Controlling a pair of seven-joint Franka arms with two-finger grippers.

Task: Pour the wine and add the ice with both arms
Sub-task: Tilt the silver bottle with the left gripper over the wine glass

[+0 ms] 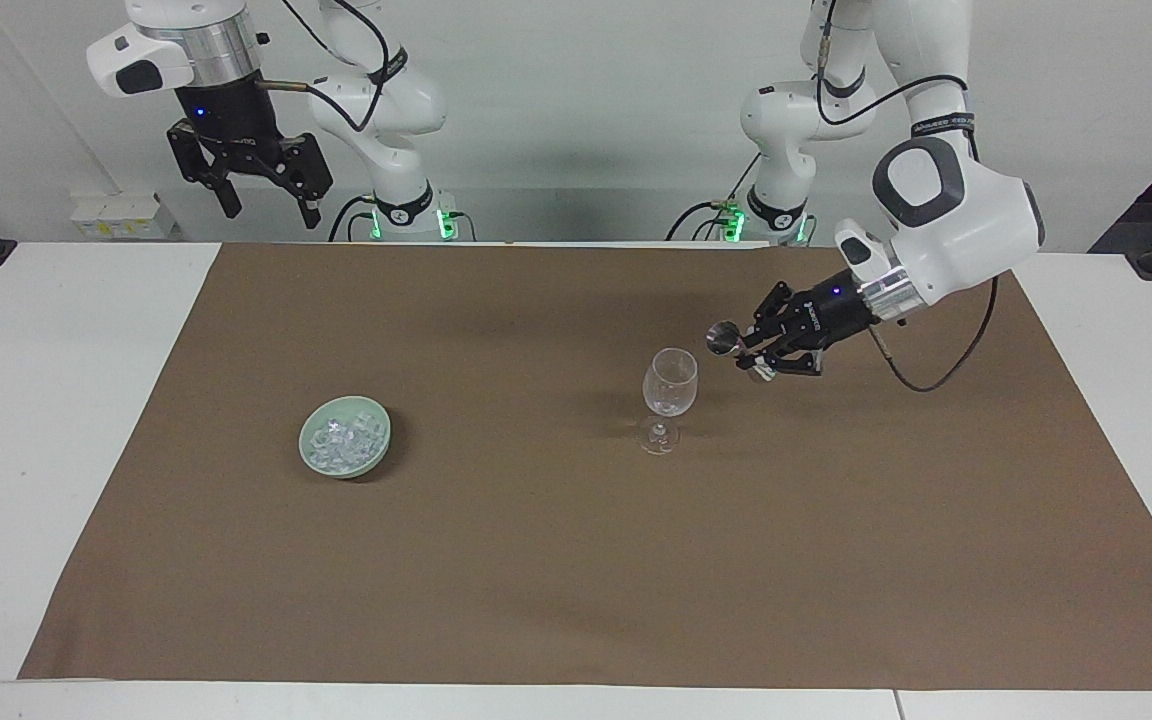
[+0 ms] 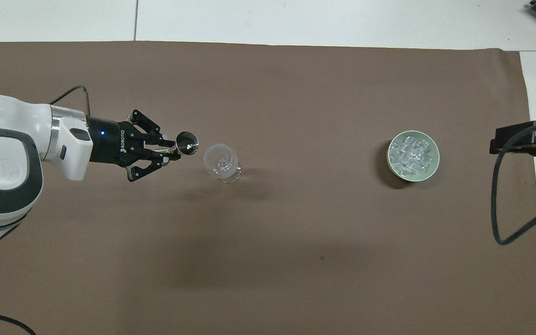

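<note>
Metal cup tipped beside the wine glass

Left pincer point(image 1: 754, 352) clamps a small metal cup point(image 1: 721, 337) at mid-right; right pincer point(image 1: 261, 195), fingers apart, waits upper left; ice point(image 1: 341, 440) in the bowl point(image 1: 311, 462).

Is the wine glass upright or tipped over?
Upright: the wine glass stands on its foot on the brown mat, bowl above stem.

You see the left gripper point(image 2: 171, 152) pinching a small metal cup point(image 2: 187, 142) just beside the wine glass point(image 2: 222, 162) on the brown mat point(image 2: 268, 260). The bowl point(image 2: 431, 172) of ice point(image 2: 411, 154) sits well apart from the glass, toward the right arm's end.
</note>
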